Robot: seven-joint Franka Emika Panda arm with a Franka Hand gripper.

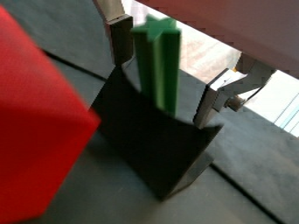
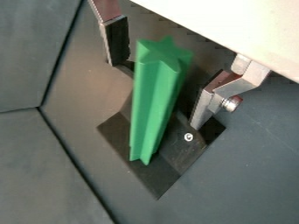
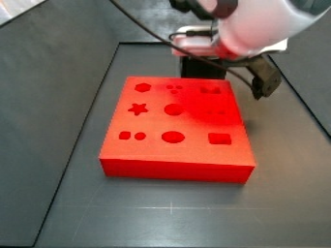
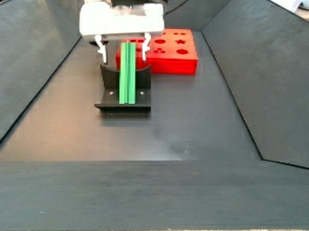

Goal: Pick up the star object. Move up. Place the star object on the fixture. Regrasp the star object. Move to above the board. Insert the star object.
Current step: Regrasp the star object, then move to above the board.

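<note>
Claw (image 2: 163, 68) spread around star object (image 2: 156, 101) | peg on fixture (image 2: 163, 162)

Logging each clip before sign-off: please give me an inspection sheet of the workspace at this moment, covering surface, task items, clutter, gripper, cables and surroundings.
Surface: dark grey floor with seams, bare where visible.
Star object: green peg stands on the fixture, leaning against its upright; its star-shaped end shows in a wrist view.
Board: red block with cut-out holes lies flat beside the fixture; its star hole is empty.
Clutter: nothing seen.
Gripper: gripper sits over the fixture, fingers on either side of the peg with gaps visible, so open, not clamping.
Cables: a dark cable runs along the arm in a side view.
Surroundings: dark sloped walls around the floor.
</note>
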